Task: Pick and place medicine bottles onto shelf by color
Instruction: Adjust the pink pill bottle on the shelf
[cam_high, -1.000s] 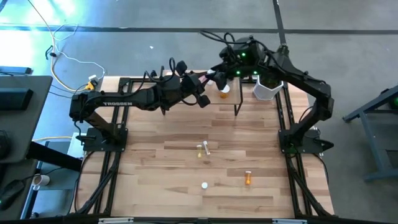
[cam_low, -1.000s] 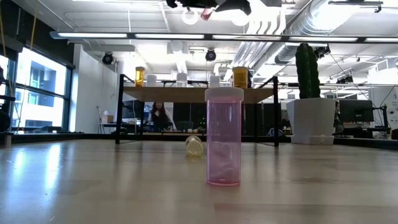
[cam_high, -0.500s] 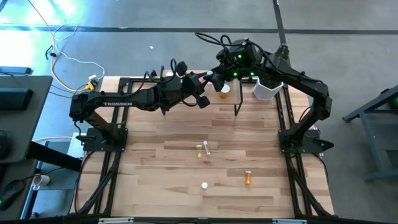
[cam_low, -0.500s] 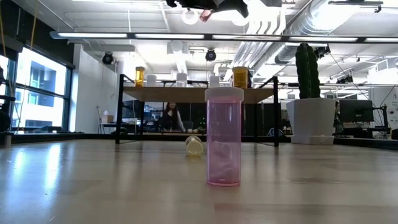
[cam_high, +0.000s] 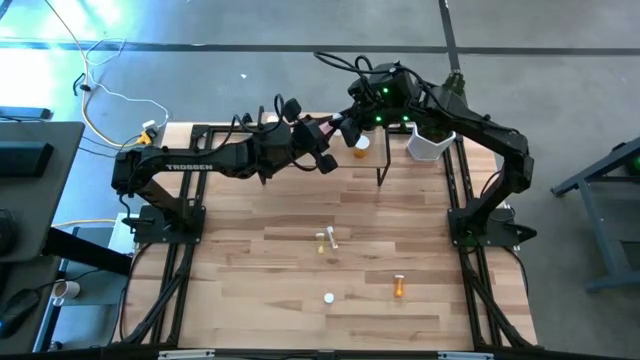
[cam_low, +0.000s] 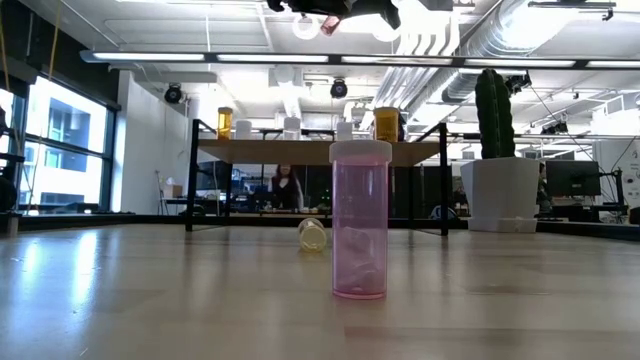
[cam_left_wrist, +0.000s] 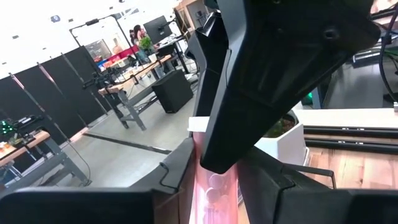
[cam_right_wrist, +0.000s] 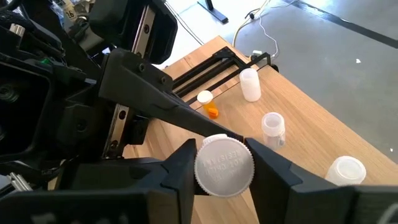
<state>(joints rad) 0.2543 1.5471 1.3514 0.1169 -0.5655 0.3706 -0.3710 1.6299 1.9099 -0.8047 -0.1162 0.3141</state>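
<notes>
Wooden table (cam_high: 250, 260), three small bottles (cam_high: 326, 240), shelf (cam_low: 320, 151), white pot (cam_high: 425, 146)

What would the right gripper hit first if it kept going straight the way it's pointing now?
Nothing new: the right gripper already has its fingers around the white cap of the pink bottle, which the left gripper holds from the other side. Pushing on would probably press that bottle into the left gripper.
</notes>
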